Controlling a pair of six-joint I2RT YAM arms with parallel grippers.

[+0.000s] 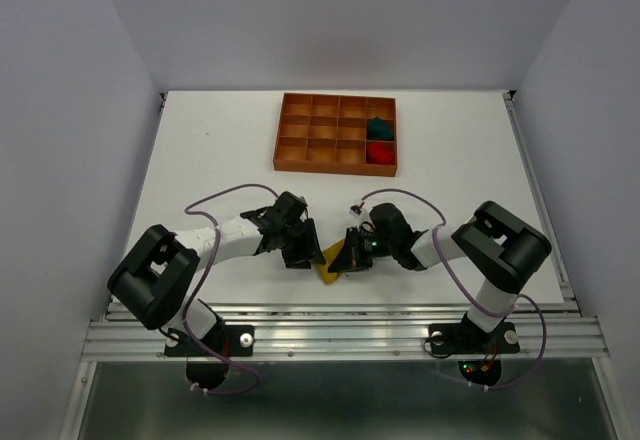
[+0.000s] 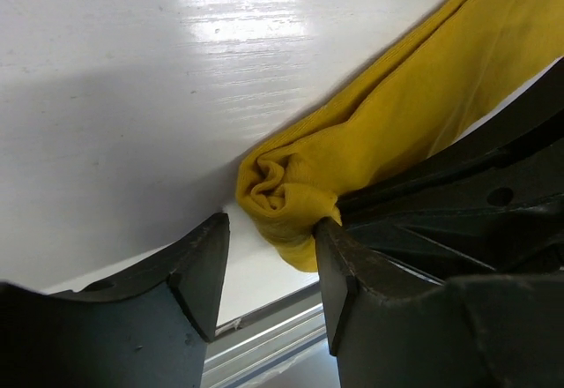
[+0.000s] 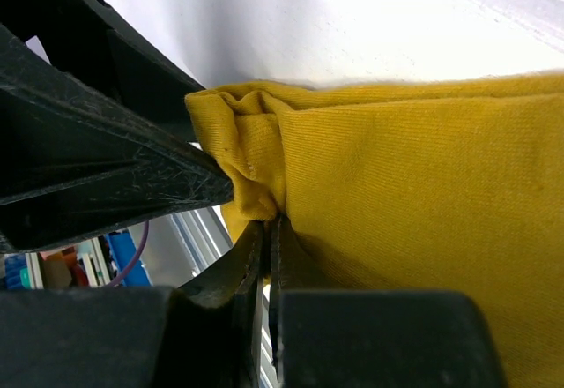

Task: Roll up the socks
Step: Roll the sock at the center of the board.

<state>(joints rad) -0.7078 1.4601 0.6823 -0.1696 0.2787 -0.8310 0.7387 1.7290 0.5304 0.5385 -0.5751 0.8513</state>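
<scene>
Lower middle of frame: left gripper (image 1: 303,253) and right gripper (image 1: 347,257) crowding together, nearly meeting over yellow sock (image 1: 328,268); no passage showing between. Upper middle: tray (image 1: 336,171) blocking. Bare table (image 1: 200,160) offering passage left and right of tray, also between tray and grippers.

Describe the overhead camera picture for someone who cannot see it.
A robot's left gripper and right gripper meet at a yellow sock at the near edge of the table. Farther back, an orange-brown tray holds a teal sock and a red sock.
</scene>
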